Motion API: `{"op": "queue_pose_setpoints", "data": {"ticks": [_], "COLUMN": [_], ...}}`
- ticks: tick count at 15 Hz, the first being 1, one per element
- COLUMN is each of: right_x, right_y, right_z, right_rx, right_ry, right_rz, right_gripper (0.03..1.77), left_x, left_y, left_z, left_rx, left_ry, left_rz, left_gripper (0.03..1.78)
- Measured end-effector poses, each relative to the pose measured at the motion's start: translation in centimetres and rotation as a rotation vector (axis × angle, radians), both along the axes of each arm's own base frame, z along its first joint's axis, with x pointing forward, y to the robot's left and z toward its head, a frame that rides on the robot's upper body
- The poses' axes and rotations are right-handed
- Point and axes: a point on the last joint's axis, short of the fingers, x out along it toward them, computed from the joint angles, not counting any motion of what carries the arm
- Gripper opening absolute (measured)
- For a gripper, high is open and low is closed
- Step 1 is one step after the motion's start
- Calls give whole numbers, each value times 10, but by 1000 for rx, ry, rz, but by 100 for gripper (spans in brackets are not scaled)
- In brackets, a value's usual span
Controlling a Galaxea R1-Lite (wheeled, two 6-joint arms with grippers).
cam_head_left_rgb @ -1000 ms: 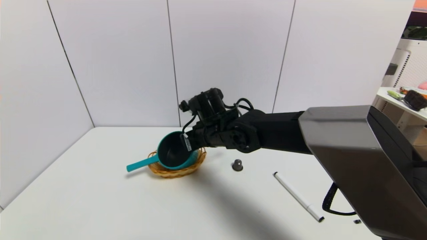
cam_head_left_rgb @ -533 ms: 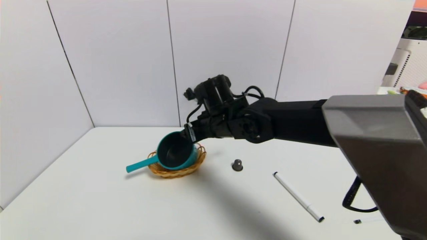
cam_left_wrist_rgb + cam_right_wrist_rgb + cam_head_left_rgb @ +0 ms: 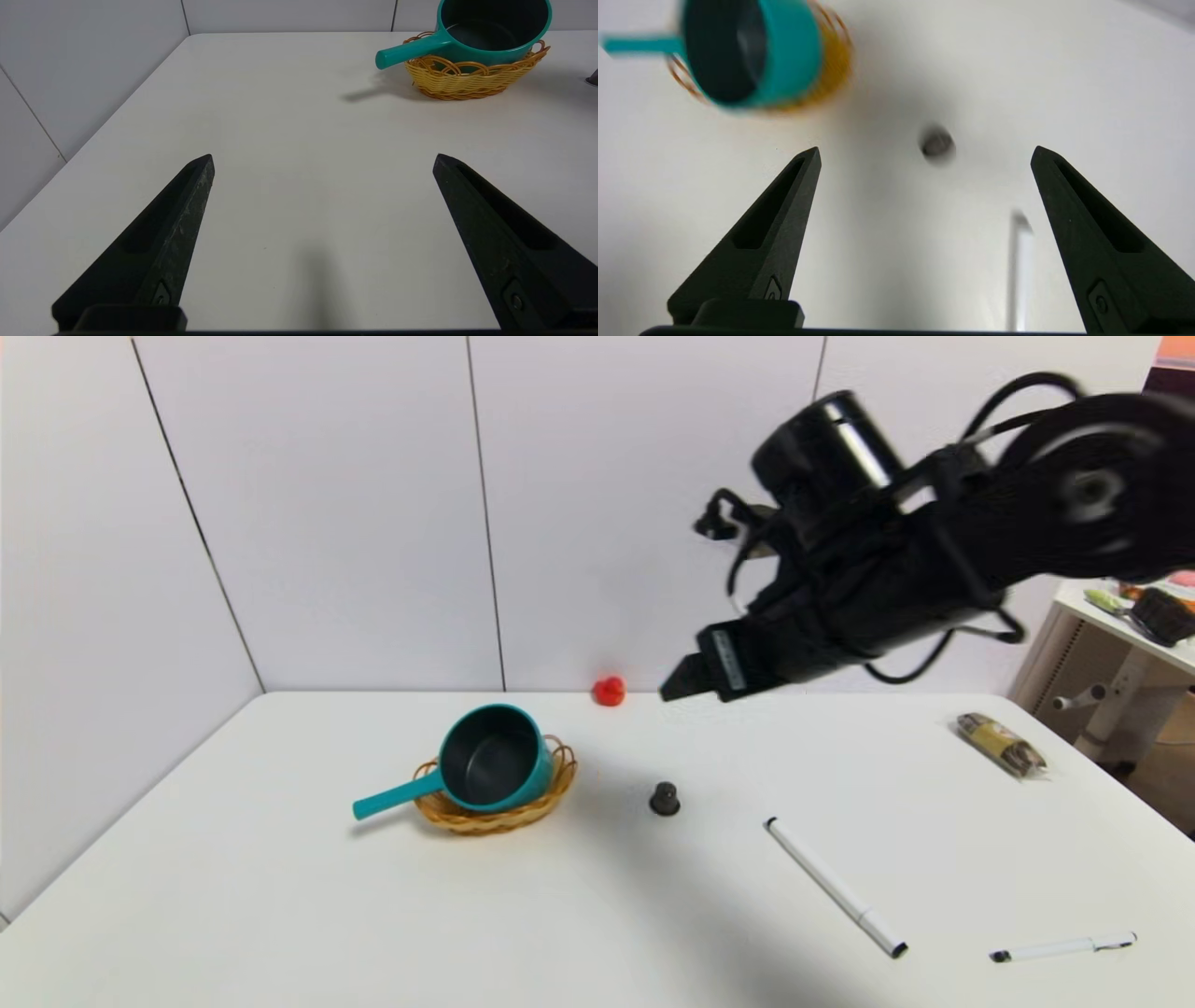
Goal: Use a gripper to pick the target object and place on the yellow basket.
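From where I sit, looking through the head camera, I will call the far wall twelve o'clock and the middle of the table the centre of my clock. My left gripper is over the near part of the table, and its two fingers are wide apart with nothing between them. At about four o'clock, a white pen lies flat, and a white marker lies slanted, closer to the middle. Farther in, a small grey capsule stands near the middle, just to the one o'clock side. At about ten o'clock sits the yellow basket, made of woven wicker with loops on its rim. The teal saucepan is in it, tipped so its dark open top leans toward me. I see nothing inside the pan. Its straight handle pokes out past the rim at the basket's eight o'clock. My right gripper is up in the air toward one o'clock, well apart from the pan, with its fingers wide apart and nothing between them. A wrapped packet lies at about two o'clock. Farthest off, near twelve o'clock, a small red thing sits by the wall.
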Motion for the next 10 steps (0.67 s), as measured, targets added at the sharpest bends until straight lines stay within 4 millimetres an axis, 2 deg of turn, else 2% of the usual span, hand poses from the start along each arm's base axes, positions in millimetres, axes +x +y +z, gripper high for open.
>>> {"op": "queue_pose_setpoints", "data": {"ticks": [1, 2, 4, 6, 8, 9, 10], "right_x": [-13, -33, -74, -118, -164, -191, -207], "right_y": [-21, -51, -105, -150, -180, -190, -194], "right_z": [1, -2, -11, -25, -46, -65, -77], "right_rx": [-32, -72, -119, -126, -105, -84, -63], "right_ry": [49, 111, 186, 207, 166, 110, 45], "right_rz": [-30, -74, -170, -293, -421, -486, -521], "right_gripper": [159, 160, 163, 165, 166, 167, 167], "left_x": [0, 0, 0, 0, 0, 0, 0], "left_y": [0, 0, 0, 0, 0, 0, 0], "left_z": [0, 0, 0, 0, 0, 0, 0], "left_rx": [0, 0, 0, 0, 0, 0, 0], "left_ry": [0, 0, 0, 0, 0, 0, 0], "left_rz": [0, 0, 0, 0, 0, 0, 0], "left_gripper": [169, 169, 169, 169, 169, 169, 169]}}
